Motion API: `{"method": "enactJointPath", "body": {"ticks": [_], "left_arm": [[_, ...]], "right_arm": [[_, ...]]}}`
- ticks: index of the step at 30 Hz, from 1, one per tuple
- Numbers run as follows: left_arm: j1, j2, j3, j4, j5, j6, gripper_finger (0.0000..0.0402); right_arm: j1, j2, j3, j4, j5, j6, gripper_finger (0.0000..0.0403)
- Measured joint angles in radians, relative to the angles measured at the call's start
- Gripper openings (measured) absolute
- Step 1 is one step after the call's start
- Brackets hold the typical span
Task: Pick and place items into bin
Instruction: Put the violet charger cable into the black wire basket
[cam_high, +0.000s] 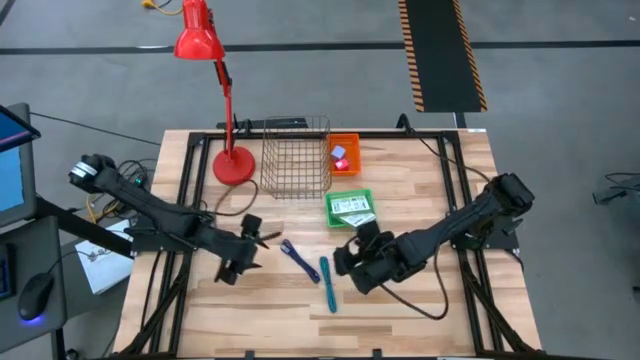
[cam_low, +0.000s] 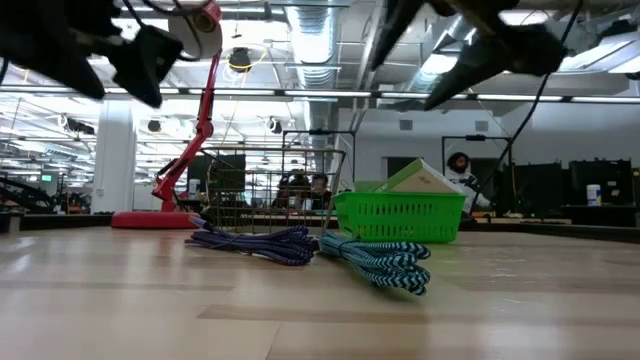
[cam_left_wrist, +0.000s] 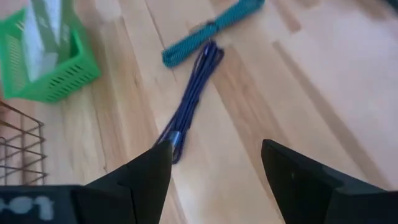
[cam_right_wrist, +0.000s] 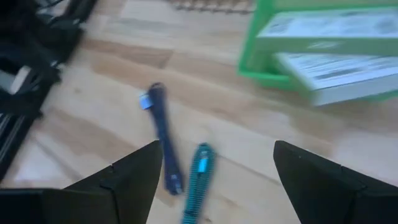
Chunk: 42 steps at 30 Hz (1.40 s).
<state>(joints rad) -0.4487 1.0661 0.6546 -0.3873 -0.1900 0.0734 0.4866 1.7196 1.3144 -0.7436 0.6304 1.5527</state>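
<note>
A dark blue cord bundle and a teal cord bundle lie flat on the wooden table, side by side. Two white packets with green print sit in a small green basket. A pink cube and a pale-blue cube rest in an orange bin. My left gripper hovers open, left of the blue cord. My right gripper hovers open, right of the teal cord. Both are raised above the table.
A wire basket stands at the far middle, next to the orange bin. A red desk lamp has its base left of the wire basket. Black frame rails run along the table's left and right sides. Bare wood lies toward the near edge.
</note>
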Motion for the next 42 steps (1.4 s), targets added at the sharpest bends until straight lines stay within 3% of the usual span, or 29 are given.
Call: {"method": "enactJointPath", "body": {"ticks": [12, 22, 33, 37, 42], "left_arm": [[0.105, 0.361, 0.165, 0.002, 0.021, 0.125, 0.0237], [0.217, 0.528, 0.221, 0.006, 0.129, 0.272, 0.0237], [0.237, 0.661, 0.226, 0.006, 0.082, 0.289, 0.0235], [0.236, 0.662, 0.224, 0.009, 0.072, 0.291, 0.0207], [0.234, 0.666, 0.223, 0.015, 0.068, 0.286, 0.0122]], "right_arm": [[-0.018, -0.154, 0.0, -0.302, 0.003, 0.036, 0.0302], [-0.016, -0.191, 0.0, -0.422, 0.0, 0.036, 0.0302], [-0.016, -0.191, 0.0, -0.457, -0.005, 0.031, 0.0302], [-0.016, -0.191, 0.0, -0.457, -0.005, 0.018, 0.0302], [-0.016, -0.191, 0.0, -0.457, -0.003, 0.01, 0.0302]]}}
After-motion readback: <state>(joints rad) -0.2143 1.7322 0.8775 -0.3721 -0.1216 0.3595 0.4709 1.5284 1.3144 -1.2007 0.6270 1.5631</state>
